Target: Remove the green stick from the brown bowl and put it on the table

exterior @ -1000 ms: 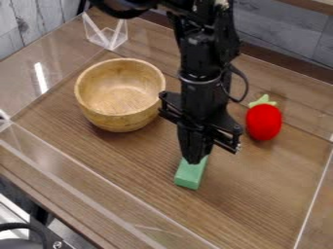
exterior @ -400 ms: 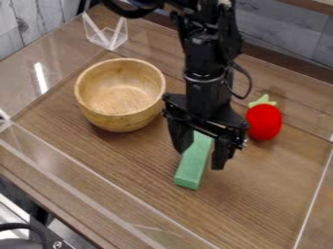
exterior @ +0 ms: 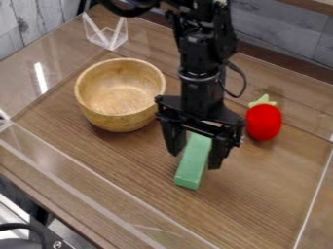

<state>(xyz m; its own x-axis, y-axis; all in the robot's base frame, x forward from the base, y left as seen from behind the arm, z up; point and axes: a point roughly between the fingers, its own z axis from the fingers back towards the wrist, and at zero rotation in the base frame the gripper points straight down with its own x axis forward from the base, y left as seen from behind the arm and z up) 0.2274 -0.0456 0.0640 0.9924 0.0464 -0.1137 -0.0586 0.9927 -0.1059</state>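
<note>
Above the dark brown wood-grain tabletop (exterior: 111, 170), observed the black two-fingered gripper (exterior: 201, 144) with jaws spread wide, one to each side of the green stick (exterior: 192, 168). Found no grip on the green stick; cannot tell whether touching it at the partly hidden far end. Located the green stick outside the light tan wooden bowl (exterior: 117, 89), lying flat on the tabletop, with its near end projecting toward the bottom of the view. Noted the wooden bowl upright, to the image-left of the gripper, with only a narrow gap between its rim and the nearer finger. Recorded the red strawberry-shaped toy (exterior: 263, 123) on the image-right side, near the gripper but apart from it, with green leaves (exterior: 263, 100) at its far end. Observed bare wood between the green stick and the near edge, with a broader stretch toward the lower left. Noted more bare wood at the lower right, reaching to the table's right edge.
</note>
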